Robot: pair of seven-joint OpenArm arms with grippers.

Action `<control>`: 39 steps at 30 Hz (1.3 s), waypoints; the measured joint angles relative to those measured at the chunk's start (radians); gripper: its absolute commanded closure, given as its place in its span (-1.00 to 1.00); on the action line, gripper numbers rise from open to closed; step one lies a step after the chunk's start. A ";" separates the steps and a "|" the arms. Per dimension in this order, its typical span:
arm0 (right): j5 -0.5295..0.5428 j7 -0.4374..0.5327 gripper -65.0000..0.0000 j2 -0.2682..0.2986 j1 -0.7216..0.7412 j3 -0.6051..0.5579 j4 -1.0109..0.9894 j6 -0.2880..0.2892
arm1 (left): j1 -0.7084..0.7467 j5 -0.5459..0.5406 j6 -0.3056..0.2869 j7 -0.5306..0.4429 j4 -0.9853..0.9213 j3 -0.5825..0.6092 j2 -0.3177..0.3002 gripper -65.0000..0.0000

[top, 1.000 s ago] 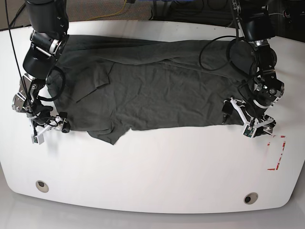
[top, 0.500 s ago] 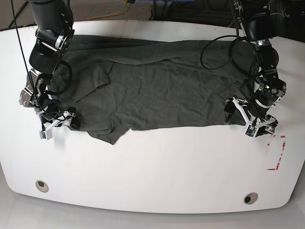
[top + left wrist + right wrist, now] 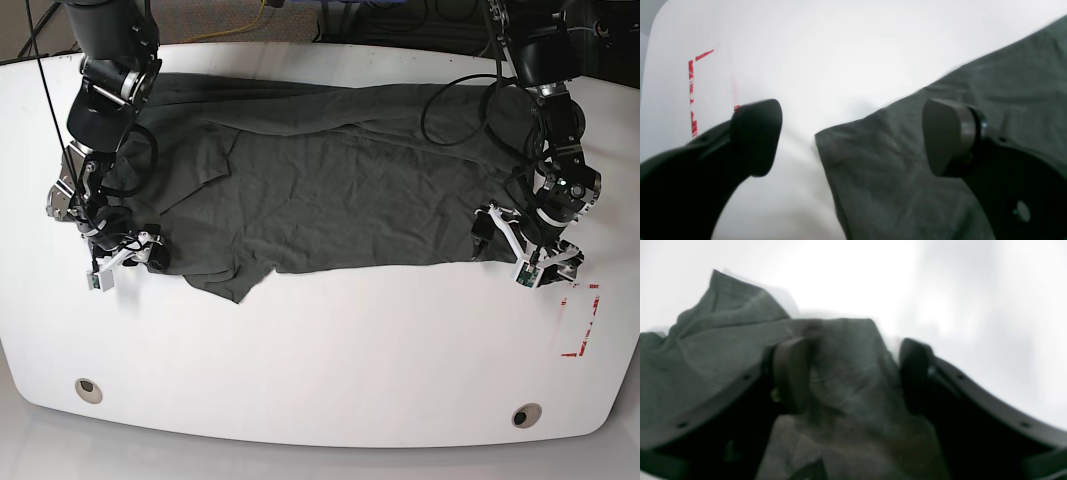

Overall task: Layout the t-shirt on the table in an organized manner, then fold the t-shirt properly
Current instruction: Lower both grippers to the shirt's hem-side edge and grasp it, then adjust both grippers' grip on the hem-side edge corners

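The dark grey t-shirt [image 3: 330, 190] lies spread and wrinkled across the far half of the white table [image 3: 330, 340]. My left gripper [image 3: 512, 252] stands open at the shirt's near right corner. In the left wrist view that corner of the t-shirt [image 3: 893, 166] lies between the wide-apart fingers of the left gripper [image 3: 851, 136]. My right gripper [image 3: 125, 265] sits low at the shirt's left edge. In the right wrist view the right gripper [image 3: 853, 373] has a raised fold of t-shirt [image 3: 846, 373] between its jaws, which still stand apart; this view is blurred.
A red tape mark [image 3: 585, 320] sits near the table's right edge, also visible as a red tape mark [image 3: 691, 96] beside my left finger. Two round grommets [image 3: 88, 387] [image 3: 526, 415] sit near the front edge. Black cables [image 3: 460, 100] loop over the shirt's far right.
My right arm has moved right, onto the shirt's left edge, and its jaws have narrowed around the fabric. My left gripper has barely shifted and stays open.
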 measured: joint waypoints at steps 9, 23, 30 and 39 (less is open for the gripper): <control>-0.002 -0.008 0.76 -0.003 -0.009 0.000 0.000 0.000 | -0.019 0.006 0.006 0.003 -0.001 -0.068 -0.008 -0.90; 0.015 -0.004 0.91 -0.003 -0.021 -0.002 0.000 0.003 | -0.046 0.000 0.074 0.000 -0.027 -0.065 -0.002 -0.94; 0.015 -0.004 0.91 -0.003 -0.021 -0.002 0.000 0.003 | -0.077 -0.002 0.083 -0.003 -0.140 -0.064 -0.001 -1.00; 0.015 -0.004 0.91 -0.003 -0.021 -0.002 0.000 0.003 | -0.082 -0.002 0.085 -0.003 -0.219 -0.064 -0.001 -1.00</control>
